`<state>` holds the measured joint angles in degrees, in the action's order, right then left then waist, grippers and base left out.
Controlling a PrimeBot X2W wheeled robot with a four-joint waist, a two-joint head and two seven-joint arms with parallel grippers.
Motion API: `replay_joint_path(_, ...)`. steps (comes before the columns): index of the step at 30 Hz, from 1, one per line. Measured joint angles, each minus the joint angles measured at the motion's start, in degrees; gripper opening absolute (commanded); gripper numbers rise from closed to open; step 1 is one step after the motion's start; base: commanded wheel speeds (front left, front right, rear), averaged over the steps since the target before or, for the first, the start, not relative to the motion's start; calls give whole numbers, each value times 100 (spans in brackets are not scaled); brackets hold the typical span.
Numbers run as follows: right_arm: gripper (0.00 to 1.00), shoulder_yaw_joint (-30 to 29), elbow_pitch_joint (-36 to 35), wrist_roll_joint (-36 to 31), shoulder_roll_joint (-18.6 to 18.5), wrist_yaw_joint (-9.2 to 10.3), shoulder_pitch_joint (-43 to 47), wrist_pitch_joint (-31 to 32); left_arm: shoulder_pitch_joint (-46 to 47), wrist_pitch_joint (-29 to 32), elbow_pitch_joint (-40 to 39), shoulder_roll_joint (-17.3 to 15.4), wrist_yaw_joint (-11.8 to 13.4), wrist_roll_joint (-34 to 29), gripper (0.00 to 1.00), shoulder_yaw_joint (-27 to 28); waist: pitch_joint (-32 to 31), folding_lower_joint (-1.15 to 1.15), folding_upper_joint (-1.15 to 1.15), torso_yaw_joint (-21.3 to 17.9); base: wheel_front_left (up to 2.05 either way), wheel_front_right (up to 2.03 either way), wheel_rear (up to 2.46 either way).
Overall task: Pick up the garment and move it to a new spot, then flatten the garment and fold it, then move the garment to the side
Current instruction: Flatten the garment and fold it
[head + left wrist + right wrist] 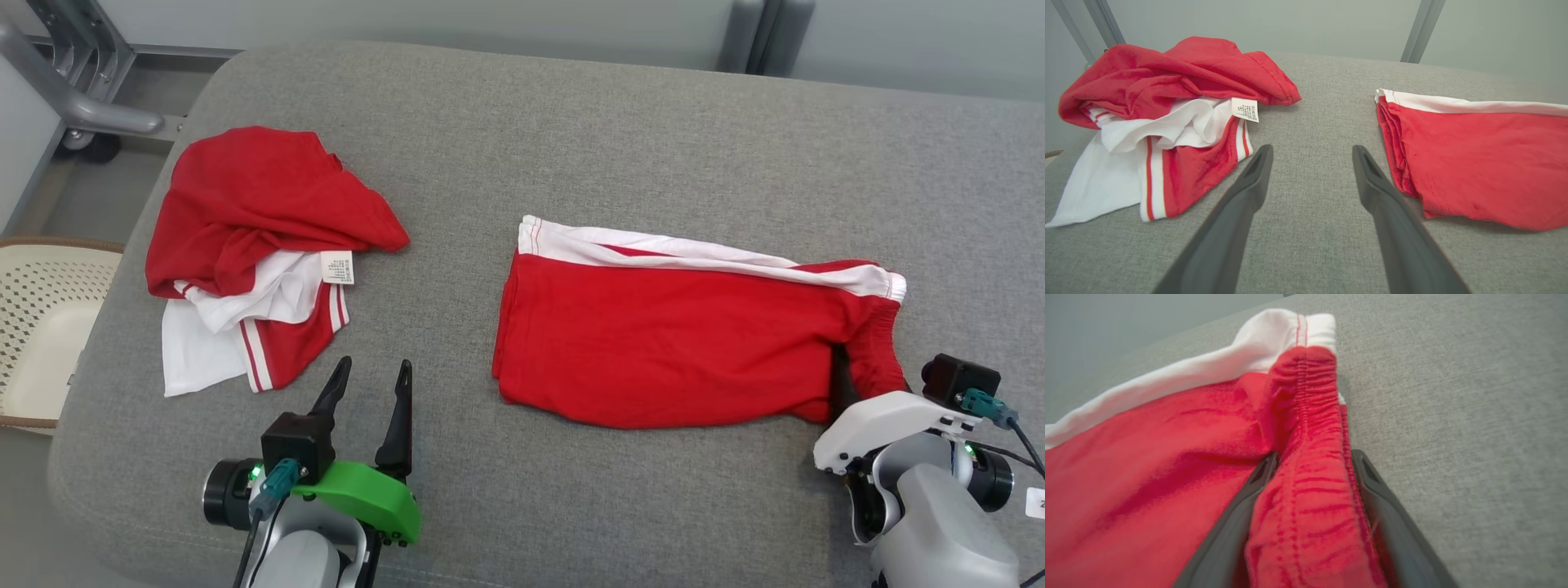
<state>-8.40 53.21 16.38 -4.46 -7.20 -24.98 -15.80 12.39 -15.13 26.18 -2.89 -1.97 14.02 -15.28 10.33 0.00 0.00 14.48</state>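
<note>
Shorts [669, 343]: folded flat, centre-right on the grey table [571, 122].
Right claw [1315, 456]: fingers apart, straddling the elastic waistband [1310, 416].
Left claw [374, 366]: spread wide, empty, between the shorts and a crumpled red-white heap [253, 212].

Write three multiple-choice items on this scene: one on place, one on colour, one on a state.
1. The crumpled garment lies: A. left of the folded shorts; B. on top of them; C. under them.
2. The shorts' stripe is: A. blue; B. white; C. black.
3. The left gripper's fingers are: A. shut on cloth; B. open over bare cushion; C. open around a waistband.
A: grey cushion separates the two. B: a white band runs along the red. B: both fingers stand apart above grey fabric.
</note>
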Motion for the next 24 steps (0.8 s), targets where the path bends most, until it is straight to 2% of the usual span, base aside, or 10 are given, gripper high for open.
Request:
replay_joint_path(1,15,58,3,68,-3,-1,1,0,0,0,0,0,0,0,100,3,-11,0,0,-5,0,0,0)
replay_joint_path(2,0,114,-2,123,-9,-1,3,0,0,0,0,0,0,-3,100,7,-22,0,0,-13,0,0,0)
replay_joint_path(10,0,237,-338,455,-91,-35,205,62,-13,0,-68,1,-13,-5,100,-1,-169,0,0,-180,0,0,0)
replay_joint_path(18,0,318,-446,624,-471,-34,295,68,-107,0,-222,3,-46,-13,100,-231,-386,0,0,-605,0,0,0)
replay_joint_path(24,0,805,-609,711,-613,-30,185,67,-129,0,-231,5,-34,51,100,-474,-494,0,0,-915,0,0,0)
